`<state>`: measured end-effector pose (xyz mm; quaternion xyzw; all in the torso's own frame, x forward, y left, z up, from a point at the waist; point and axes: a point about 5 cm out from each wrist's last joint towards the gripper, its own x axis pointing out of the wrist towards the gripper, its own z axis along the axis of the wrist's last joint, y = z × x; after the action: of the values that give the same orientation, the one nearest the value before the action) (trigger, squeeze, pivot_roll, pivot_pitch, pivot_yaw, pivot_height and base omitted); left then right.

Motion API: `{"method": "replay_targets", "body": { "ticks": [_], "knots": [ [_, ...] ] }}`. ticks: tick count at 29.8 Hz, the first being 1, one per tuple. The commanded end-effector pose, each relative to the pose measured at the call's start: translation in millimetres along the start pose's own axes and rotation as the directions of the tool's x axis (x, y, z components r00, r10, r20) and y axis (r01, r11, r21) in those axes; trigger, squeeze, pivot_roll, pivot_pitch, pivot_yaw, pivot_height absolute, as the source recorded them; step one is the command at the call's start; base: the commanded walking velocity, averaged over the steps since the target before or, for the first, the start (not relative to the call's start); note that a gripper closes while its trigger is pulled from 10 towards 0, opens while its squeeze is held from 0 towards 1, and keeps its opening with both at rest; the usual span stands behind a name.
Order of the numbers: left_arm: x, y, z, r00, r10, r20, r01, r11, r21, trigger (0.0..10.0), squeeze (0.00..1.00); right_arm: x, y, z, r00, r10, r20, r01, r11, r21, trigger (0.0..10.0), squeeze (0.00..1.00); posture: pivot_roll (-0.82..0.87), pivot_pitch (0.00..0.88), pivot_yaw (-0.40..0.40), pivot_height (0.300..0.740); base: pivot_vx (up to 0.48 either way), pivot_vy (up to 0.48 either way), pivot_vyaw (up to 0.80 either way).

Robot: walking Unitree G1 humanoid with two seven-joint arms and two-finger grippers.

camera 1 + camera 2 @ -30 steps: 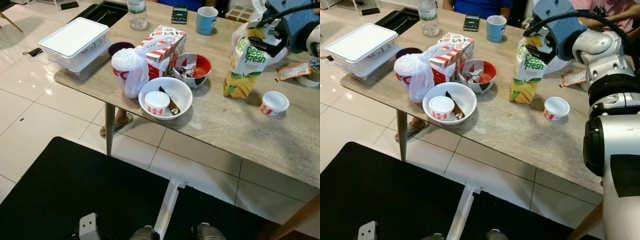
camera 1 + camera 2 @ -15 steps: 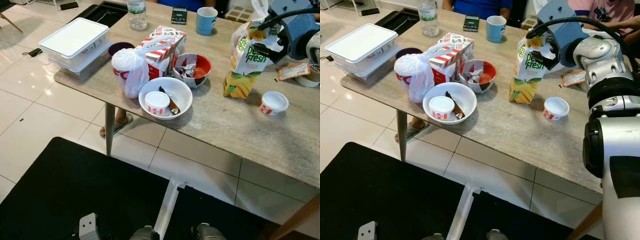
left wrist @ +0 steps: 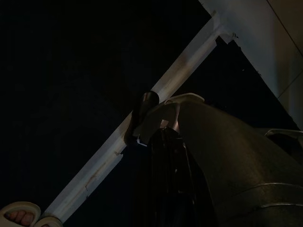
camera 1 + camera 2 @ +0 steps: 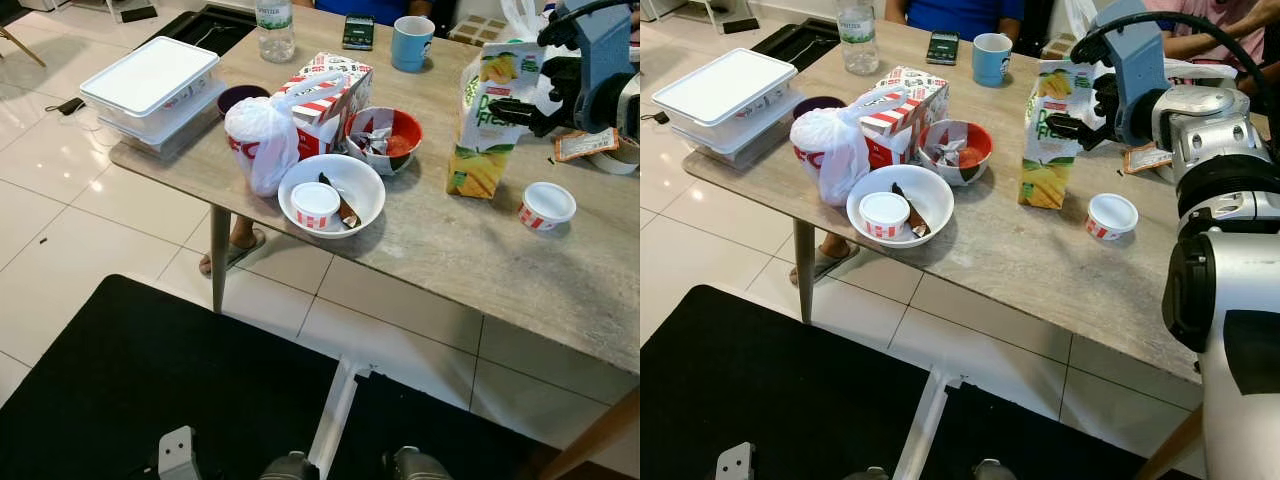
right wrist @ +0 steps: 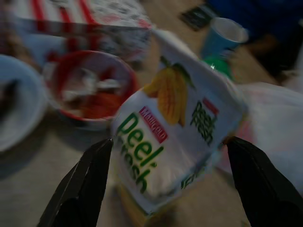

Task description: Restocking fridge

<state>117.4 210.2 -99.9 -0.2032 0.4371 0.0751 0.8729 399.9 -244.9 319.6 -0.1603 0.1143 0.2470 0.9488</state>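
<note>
I had the right pincer (image 4: 1072, 112) spread wide either side of the juice carton (image 4: 1051, 134) (upright on worktop (image 4: 1040, 250), 3 o'clock of the red bowl (image 4: 958, 150)). Left pincer: can't tell.

Blurring across the juice carton (image 5: 170, 142) and red bowl (image 5: 92, 90) in the right wrist view; darkening most of the left wrist view.
</note>
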Motion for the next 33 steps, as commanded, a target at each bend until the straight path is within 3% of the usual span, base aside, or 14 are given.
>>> {"method": "replay_targets", "body": {
  "ticks": [1,13,18,22,25,33],
  "knots": [
    [-1.5,-12.5,-24.8,0.996,-0.026,-0.085,0.025,1.0,-0.018,10.0,0.0,0.2,2.3,3.0,0.999,0.036,0.019,-0.036,0.999,0.026,10.0,0.0,0.0,0.158,-0.075,0.74,0.0,0.0,0.0],
    [-1.0,-12.0,-22.8,0.996,-0.023,-0.082,0.022,1.0,-0.014,10.0,0.0,-3.7,0.6,-0.5,0.998,0.068,0.008,-0.068,0.997,0.022,10.0,0.0,0.0,0.155,-0.071,0.74,0.0,0.0,0.0],
    [-0.7,-12.1,-22.3,0.996,-0.023,-0.082,0.022,1.0,-0.012,10.0,0.0,-11.0,-9.0,-5.6,0.999,-0.011,-0.052,0.009,0.999,-0.038,10.0,0.0,0.0,0.152,-0.071,0.74,0.0,0.0,0.0],
    [-0.4,-13.0,-22.2,0.996,-0.026,-0.082,0.025,1.0,-0.011,10.0,0.0,-17.5,-16.6,-5.4,0.997,-0.068,-0.039,0.067,0.997,-0.04,10.0,0.0,0.01,0.144,-0.075,0.74,0.0,0.0,0.0],
    [-0.7,-13.1,-22.9,0.996,-0.027,-0.083,0.027,1.0,-0.009,10.0,0.0,-18.9,-21.3,-12.5,0.989,-0.14,-0.046,0.139,0.99,-0.012,10.0,0.0,0.01,0.138,-0.077,0.74,0.0,0.0,0.0],
    [-2.3,-9.7,-23.6,0.997,-0.023,-0.08,0.022,1.0,-0.009,10.0,0.0,-15.6,-22.0,-20.7,0.981,-0.194,-0.021,0.195,0.98,0.036,10.0,0.0,0.02,0.153,-0.076,0.74,0.0,0.0,0.0]
  ]
}}
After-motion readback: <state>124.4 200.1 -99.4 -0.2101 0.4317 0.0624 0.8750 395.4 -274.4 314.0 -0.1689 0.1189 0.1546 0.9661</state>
